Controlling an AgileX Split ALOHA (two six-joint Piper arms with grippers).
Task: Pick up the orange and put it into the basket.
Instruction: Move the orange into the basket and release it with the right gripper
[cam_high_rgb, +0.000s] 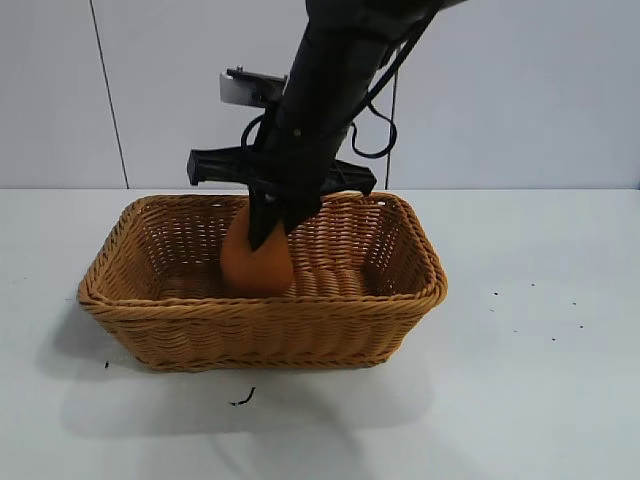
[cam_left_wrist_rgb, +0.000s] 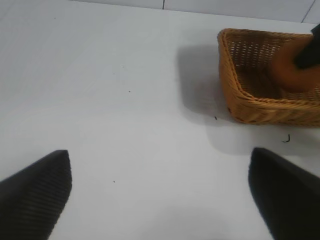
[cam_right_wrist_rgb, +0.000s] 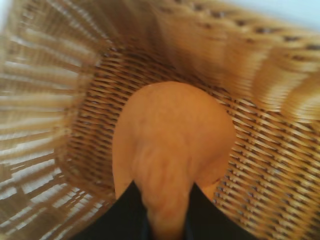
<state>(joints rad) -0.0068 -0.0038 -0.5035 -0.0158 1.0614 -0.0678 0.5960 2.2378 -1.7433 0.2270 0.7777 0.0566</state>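
Observation:
The dull-orange, pear-shaped orange (cam_high_rgb: 256, 264) is inside the tan wicker basket (cam_high_rgb: 150, 330), low over its woven floor. My right gripper (cam_high_rgb: 270, 222) comes down from above and is shut on the knob at the orange's top. In the right wrist view the orange (cam_right_wrist_rgb: 172, 145) fills the middle, its narrow top pinched between the two black fingers (cam_right_wrist_rgb: 127, 215), with the basket (cam_right_wrist_rgb: 270, 165) floor and walls all round it. My left gripper (cam_left_wrist_rgb: 160, 192) hangs open over bare table, away from the basket (cam_left_wrist_rgb: 250, 102), with nothing between its fingers. The orange (cam_left_wrist_rgb: 290, 72) shows there too.
The white table (cam_high_rgb: 540, 380) surrounds the basket. A small dark scrap (cam_high_rgb: 243, 399) lies just in front of the basket, and tiny dark specks (cam_high_rgb: 520, 300) dot the table to its right. A pale wall stands behind.

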